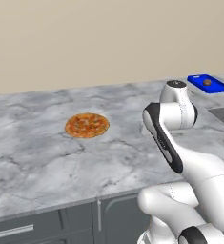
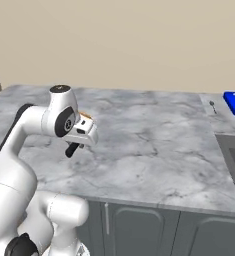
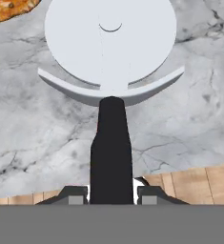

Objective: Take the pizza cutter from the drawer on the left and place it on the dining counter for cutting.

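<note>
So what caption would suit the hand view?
The hand grips the pizza cutter by its black handle above the dining counter.

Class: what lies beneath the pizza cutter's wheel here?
Under the pizza cutter, held by the gripper, lies veined marble dining counter; the pizza sits beside. Marble directly behind the wheel is covered.

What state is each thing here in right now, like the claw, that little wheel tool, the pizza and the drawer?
Claw: shut on the tool's black handle.
Pizza cutter with silvery-white wheel blade: held above the marble, not set down.
Round orange pizza: whole, flat on the counter.
White marble dining counter with grey veins: bears the pizza.
Dark grey drawer with silver bar handle: closed.
Blue tray: holds a small brown item.
</note>
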You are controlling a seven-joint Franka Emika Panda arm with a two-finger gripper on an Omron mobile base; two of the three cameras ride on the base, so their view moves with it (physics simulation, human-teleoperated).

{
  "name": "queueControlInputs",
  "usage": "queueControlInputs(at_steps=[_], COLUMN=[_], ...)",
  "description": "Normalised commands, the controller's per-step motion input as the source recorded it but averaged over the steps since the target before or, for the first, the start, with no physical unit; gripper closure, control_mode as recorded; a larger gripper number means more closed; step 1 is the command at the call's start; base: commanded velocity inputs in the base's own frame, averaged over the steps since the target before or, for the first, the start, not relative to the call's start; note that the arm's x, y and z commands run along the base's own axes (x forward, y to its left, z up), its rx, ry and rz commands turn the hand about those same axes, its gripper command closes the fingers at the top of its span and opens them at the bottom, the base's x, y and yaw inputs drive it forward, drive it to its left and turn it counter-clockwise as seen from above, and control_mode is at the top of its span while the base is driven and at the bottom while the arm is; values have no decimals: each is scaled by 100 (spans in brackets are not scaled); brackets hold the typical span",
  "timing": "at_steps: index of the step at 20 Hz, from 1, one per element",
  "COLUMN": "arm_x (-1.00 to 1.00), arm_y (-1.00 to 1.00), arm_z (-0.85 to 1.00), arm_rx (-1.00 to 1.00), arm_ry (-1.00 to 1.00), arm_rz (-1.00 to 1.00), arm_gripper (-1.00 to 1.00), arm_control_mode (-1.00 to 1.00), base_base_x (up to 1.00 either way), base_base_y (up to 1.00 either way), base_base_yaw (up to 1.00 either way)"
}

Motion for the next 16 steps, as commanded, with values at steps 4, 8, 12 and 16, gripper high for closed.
queueControlInputs(at_steps=[4,8,12,16], arm_x=[18,100,100,84], arm_y=[5,37,32,15], arm_z=[0,0,-3,-24], arm_rx=[0,0,0,1], arm_ry=[-2,-7,-1,0], arm_rz=[0,0,0,3], arm_gripper=[100,100,100,100], arm_control_mode=[-100,-100,-100,-100], base_base_x=[36,0,0,0], base_base_y=[7,0,0,0], base_base_yaw=[-1,0,0,0])
